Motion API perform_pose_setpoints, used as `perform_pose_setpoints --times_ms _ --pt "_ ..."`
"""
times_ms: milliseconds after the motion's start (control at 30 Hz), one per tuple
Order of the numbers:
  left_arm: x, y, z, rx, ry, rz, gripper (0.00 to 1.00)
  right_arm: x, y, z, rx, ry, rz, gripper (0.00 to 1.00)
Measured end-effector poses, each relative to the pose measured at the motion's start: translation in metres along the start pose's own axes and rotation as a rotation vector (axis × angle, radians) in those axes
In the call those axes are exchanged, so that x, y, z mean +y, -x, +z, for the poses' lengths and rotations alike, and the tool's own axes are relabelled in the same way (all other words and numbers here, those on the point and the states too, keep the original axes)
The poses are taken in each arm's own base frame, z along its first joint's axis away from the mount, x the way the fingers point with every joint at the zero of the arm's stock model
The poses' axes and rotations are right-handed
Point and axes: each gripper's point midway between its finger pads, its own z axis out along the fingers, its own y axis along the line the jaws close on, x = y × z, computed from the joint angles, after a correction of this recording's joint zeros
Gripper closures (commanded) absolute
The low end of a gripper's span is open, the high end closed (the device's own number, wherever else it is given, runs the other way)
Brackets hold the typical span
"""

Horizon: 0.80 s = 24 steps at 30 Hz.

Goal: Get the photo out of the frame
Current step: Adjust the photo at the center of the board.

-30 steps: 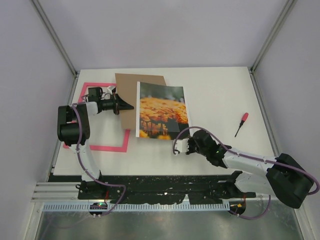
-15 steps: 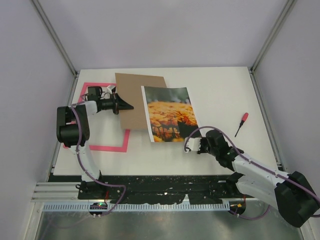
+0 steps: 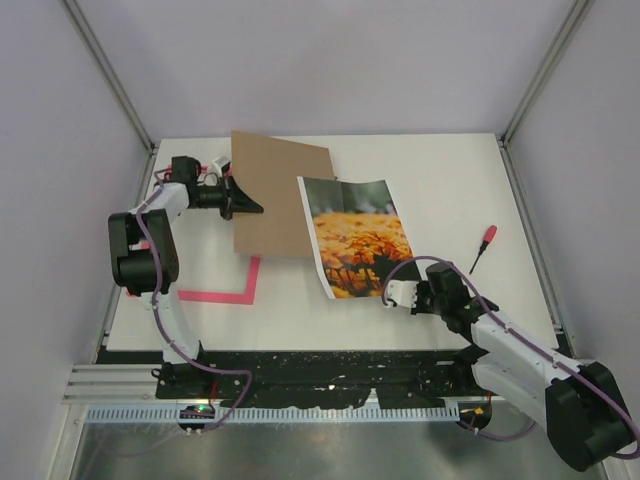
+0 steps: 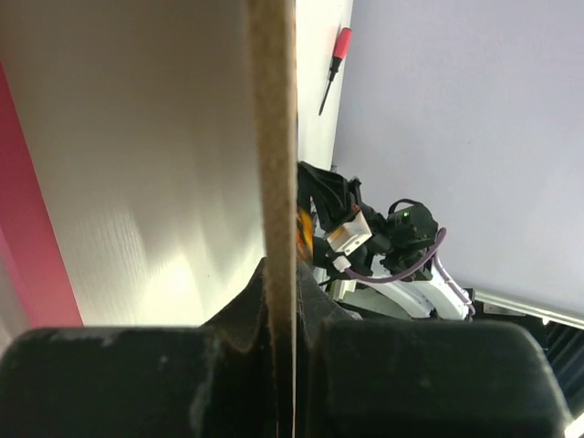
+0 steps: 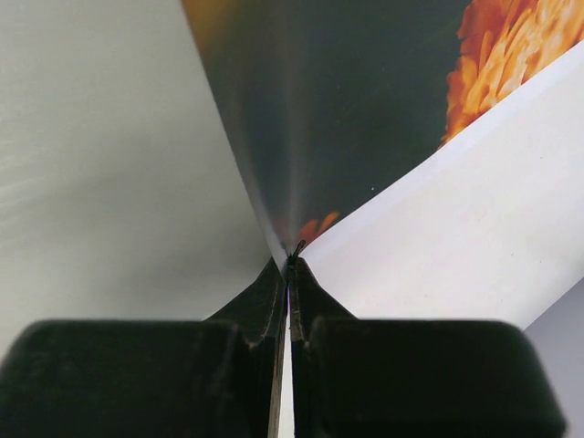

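Photo (image 3: pixel 360 235) pinched by right gripper (image 3: pixel 383 279); backing board (image 3: pixel 290 185) clamped by left gripper (image 3: pixel 250 206); frame (image 3: pixel 215 297) flat on surface (image 3: pixel 450 170).

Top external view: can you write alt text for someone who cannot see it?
The right tool pinches a corner of the flower photo, clear of the pink frame. The left tool grips the brown backing board; a red screwdriver lies far right.
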Motion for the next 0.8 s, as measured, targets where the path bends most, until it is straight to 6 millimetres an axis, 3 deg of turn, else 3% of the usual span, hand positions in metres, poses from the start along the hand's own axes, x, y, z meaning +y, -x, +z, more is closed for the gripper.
perform_pose_setpoints --times_ms 500,800 --pt "-0.003 -0.011 -0.020 0.036 0.111 0.075 1.00 0.002 -0.022 -0.008 0.052 0.024 0.019 0.92" --pt "-0.021 0.009 -0.042 -0.042 0.182 0.153 1.00 0.007 -0.032 -0.014 0.081 0.038 0.031 0.92"
